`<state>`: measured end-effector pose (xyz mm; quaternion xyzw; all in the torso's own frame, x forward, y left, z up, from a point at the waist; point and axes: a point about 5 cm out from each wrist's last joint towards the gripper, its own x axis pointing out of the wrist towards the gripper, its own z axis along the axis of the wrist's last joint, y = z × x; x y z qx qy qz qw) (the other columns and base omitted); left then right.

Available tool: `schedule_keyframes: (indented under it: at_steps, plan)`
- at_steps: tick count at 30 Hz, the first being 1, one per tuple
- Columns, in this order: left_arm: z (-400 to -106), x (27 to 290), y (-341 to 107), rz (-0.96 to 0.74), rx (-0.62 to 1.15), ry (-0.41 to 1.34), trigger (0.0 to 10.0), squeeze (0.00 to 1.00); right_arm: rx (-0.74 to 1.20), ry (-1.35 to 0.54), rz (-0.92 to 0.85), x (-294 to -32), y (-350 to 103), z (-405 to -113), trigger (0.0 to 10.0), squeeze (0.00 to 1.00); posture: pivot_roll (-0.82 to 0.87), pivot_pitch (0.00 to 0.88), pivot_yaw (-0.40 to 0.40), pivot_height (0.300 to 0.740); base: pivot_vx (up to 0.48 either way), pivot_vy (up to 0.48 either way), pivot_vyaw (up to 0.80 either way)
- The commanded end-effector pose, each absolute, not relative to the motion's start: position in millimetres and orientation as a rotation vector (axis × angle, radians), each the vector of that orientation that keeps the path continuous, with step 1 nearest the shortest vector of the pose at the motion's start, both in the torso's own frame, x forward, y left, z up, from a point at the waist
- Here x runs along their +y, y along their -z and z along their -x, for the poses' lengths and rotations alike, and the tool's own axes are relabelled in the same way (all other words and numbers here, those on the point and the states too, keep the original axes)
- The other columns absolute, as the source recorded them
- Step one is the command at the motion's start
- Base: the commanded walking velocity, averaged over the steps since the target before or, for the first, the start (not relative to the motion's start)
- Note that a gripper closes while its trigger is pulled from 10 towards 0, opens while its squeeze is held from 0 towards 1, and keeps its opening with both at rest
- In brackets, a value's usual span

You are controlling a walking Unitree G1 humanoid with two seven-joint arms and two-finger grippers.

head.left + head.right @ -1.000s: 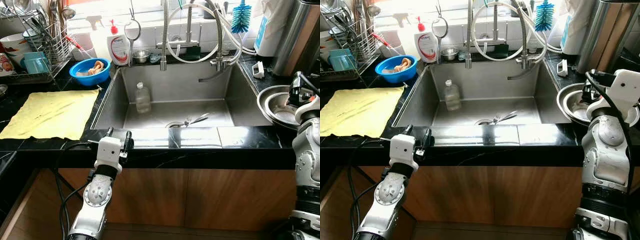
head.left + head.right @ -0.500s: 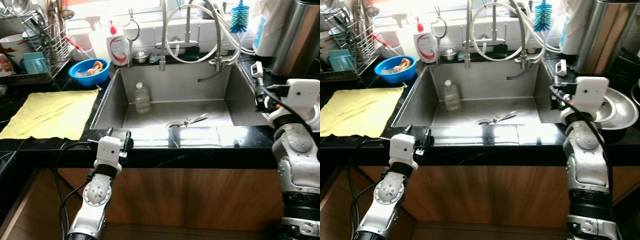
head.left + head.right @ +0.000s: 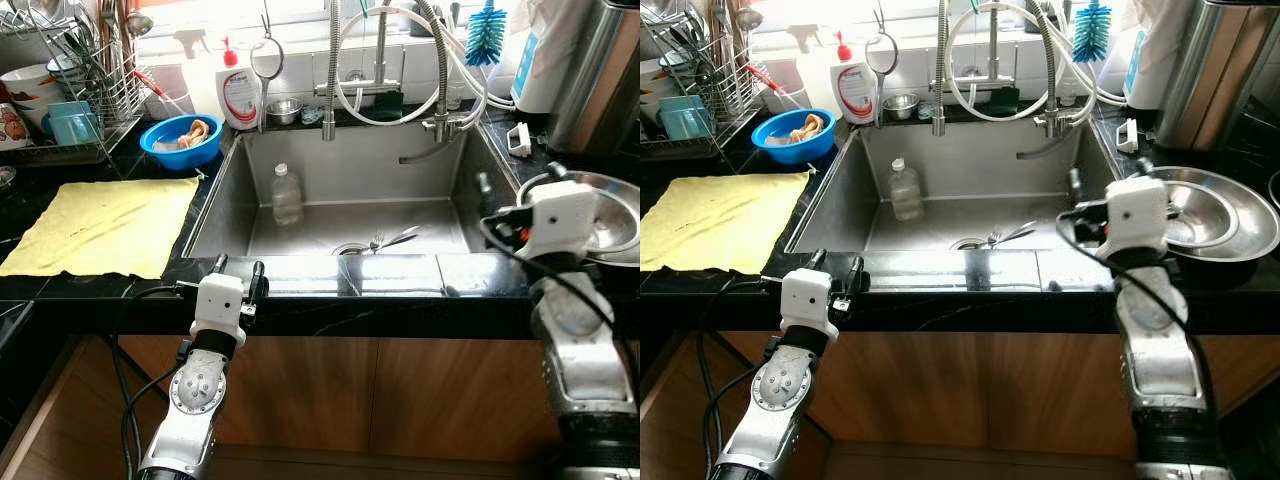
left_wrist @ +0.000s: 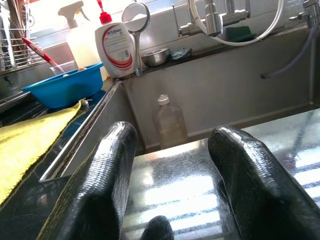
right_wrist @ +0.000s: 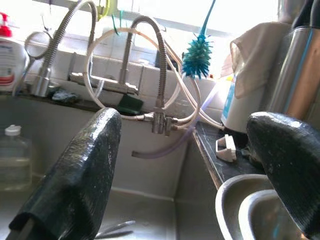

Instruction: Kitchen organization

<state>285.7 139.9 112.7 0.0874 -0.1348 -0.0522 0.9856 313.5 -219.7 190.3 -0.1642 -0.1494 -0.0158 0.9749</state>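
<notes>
Beside the sink (image 3: 455,200) — right pincer (image 5: 190,200) agape — bowls (image 5: 245,210) close

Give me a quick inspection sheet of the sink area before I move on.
Surface: black counter around a steel sink; the sink's front edge is wet and shiny.
Job's things: plastic bottle upright in the sink; cutlery by the drain; stacked steel bowls on the counter to the right.
Clutter: yellow cloth, blue bowl, dish rack, soap bottle, blue bottle brush.
Grippers: left gripper at the counter's front edge, jaws open, empty; right gripper by the sink's right edge, jaws open, empty.
Cables: black cables along both arms; white hoses looped around the tap.
Surroundings: wooden cabinet fronts below.
</notes>
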Motion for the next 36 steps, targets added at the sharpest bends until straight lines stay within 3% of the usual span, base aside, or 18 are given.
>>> schedule_keyframes:
  at_steps: [1, 3, 15, 18, 23, 36]
  plan:
    - [-282.6, 143.2, -99.7, -0.2, -0.211, 0.101, 10.0, 0.0, -0.295, 0.015, 0.328, -214.2, -181.4, -310.8, 10.0, 0.0, -0.14, 0.0, 0.071, 0.74, 0.0, 0.0, 0.0]
    - [-282.9, 143.6, -100.5, -0.201, -0.216, 0.096, 10.0, 0.0, -0.253, 0.0, 0.315, -208.2, -159.2, -303.8, 10.0, 0.0, -0.14, 0.0, 0.071, 0.74, 0.0, 0.0, 0.0]
    - [-283.2, 143.5, -101.0, -0.2, -0.218, 0.093, 10.0, 0.0, -0.25, -0.001, 0.305, -205.3, -149.7, -300.4, 10.0, 0.0, -0.14, 0.0, 0.07, 0.74, 0.0, 0.0, 0.0]
    - [-289.9, 146.3, -102.6, -0.209, -0.216, 0.094, 10.0, 0.0, -0.394, 0.103, 0.313, -222.5, -204.4, -295.1, 10.0, 0.0, -0.17, 0.0, 0.101, 0.74, 0.0, 0.0, 0.0]
    - [-292.7, 145.9, -103.7, -0.214, -0.217, 0.105, 10.0, 0.0, -0.439, 0.255, 0.253, -252.5, -226.7, -291.5, 10.0, 0.0, -0.17, 0.0, 0.111, 0.74, 0.0, 0.0, 0.0]
    - [-292.7, 147.7, -102.2, -0.225, -0.212, 0.123, 10.0, 0.0, -0.228, 0.589, -0.1, -296.8, -211.0, -287.5, 10.0, 0.0, -0.16, 0.0, 0.121, 0.74, 0.0, 0.0, 0.0]
